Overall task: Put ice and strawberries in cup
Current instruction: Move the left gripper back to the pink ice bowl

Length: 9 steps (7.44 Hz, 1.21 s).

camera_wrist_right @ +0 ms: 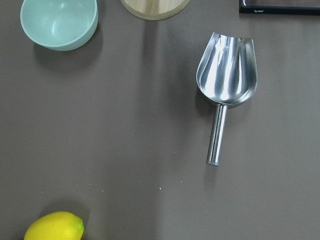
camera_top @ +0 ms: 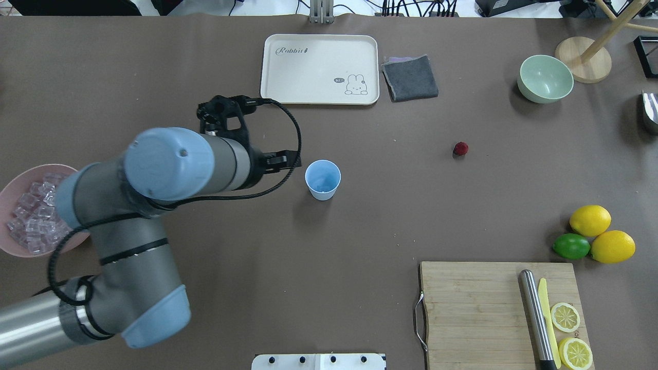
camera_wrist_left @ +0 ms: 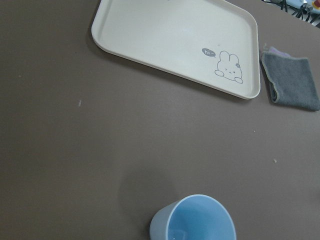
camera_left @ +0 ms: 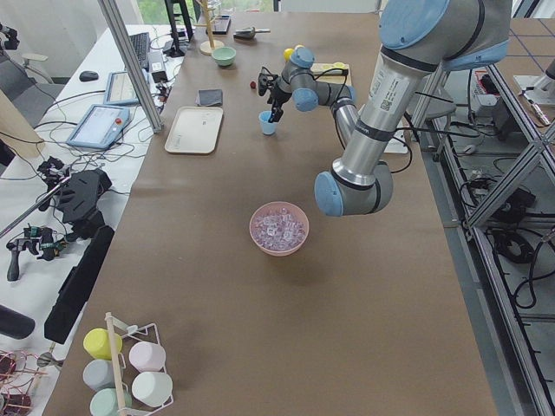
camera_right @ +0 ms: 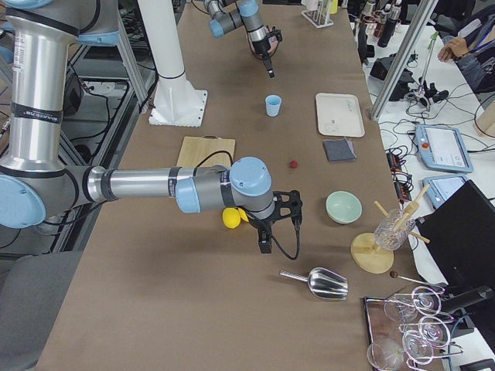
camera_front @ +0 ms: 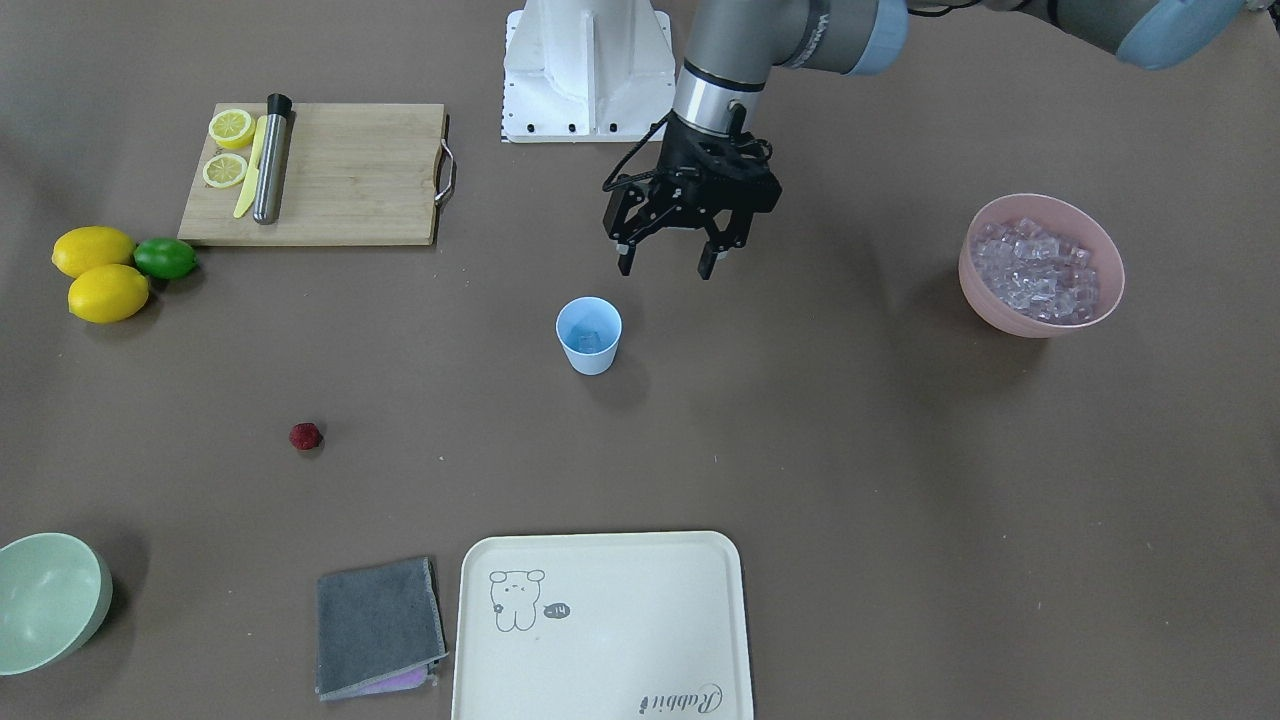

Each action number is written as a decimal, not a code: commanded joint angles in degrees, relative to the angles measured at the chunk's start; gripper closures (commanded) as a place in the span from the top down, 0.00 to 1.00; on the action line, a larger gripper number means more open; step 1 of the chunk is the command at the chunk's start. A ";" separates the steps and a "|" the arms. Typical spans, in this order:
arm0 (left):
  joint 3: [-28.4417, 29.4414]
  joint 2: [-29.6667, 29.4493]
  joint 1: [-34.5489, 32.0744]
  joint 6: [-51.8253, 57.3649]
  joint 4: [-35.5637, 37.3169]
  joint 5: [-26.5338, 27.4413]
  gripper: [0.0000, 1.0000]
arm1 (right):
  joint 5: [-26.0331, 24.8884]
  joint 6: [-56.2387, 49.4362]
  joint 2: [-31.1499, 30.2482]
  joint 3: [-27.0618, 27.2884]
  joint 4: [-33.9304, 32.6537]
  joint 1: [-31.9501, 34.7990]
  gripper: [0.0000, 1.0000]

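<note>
Left claw (camera_front: pixel 665 266) hangs spread wide, pointing down.

Blue cup (camera_front: pixel 588 335), ice (camera_front: pixel 1040 270) & strawberry (camera_front: pixel 305 436), each apart on table (camera_front: pixel 800 450)
The cup: small, light-blue, tapered, no handle, upright approx mid-table, mouth open, w/ what looks like one clear cube at its bottom. The ice: heap of small clear, faintly lilac cubes filling pink bowl (camera_front: pixel 975 285), well apart from cup on robot's left side. The strawberry: one small dark-red bumpy berry, alone on bare tabletop, well apart from cup on robot's right side, not in it
</note>
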 commanded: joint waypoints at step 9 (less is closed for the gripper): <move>-7.14 42.18 -27.13 51.60 -11.34 -19.44 0.99 | -0.18 -0.42 -0.22 -0.44 0.13 0.00 1.00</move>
